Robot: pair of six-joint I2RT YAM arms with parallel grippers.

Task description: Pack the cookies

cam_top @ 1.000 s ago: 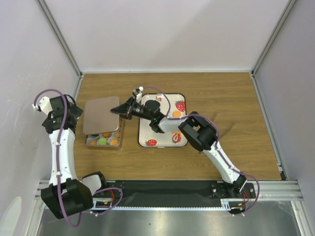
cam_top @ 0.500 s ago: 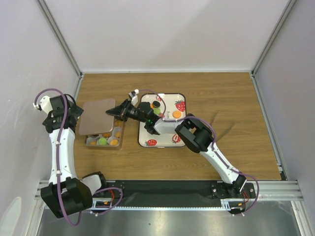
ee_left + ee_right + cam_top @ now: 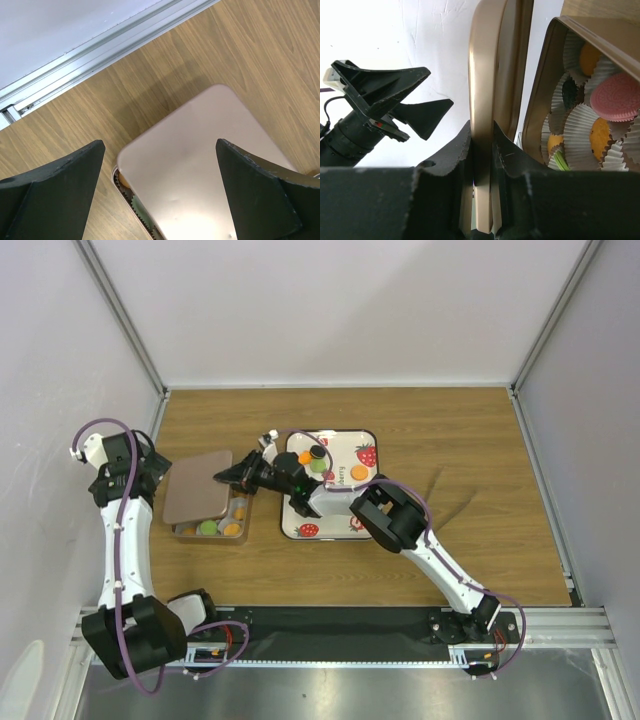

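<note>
- Since a second ago, the right gripper [image 3: 226,478] has carried the flat rose-gold rectangular metal lid [image 3: 197,487] leftward and nearer. It now covers most of the shallow gold metal tin [image 3: 210,538]. From above, only the tin's near row of small round flat cookies [image 3: 208,528] and those along its right-hand side still show.
- Its jaws are nearly closed, pinching the lid's right-hand edge. The right wrist view shows the lid edge-on and apart from the tin's rim there, so it is not seated.
- The left gripper [image 3: 160,145] hovers spread wide over a left-hand corner of the lid, holding nothing.
- I judge that closing is under way, though a few cookies lie on the white strawberry-printed tray [image 3: 343,448].
- The packed cookies sit face up in white pleated paper cups [image 3: 580,120]. Being round, they have no long axis.
- Tin and lid run long from near to far, the lid slightly skewed.
</note>
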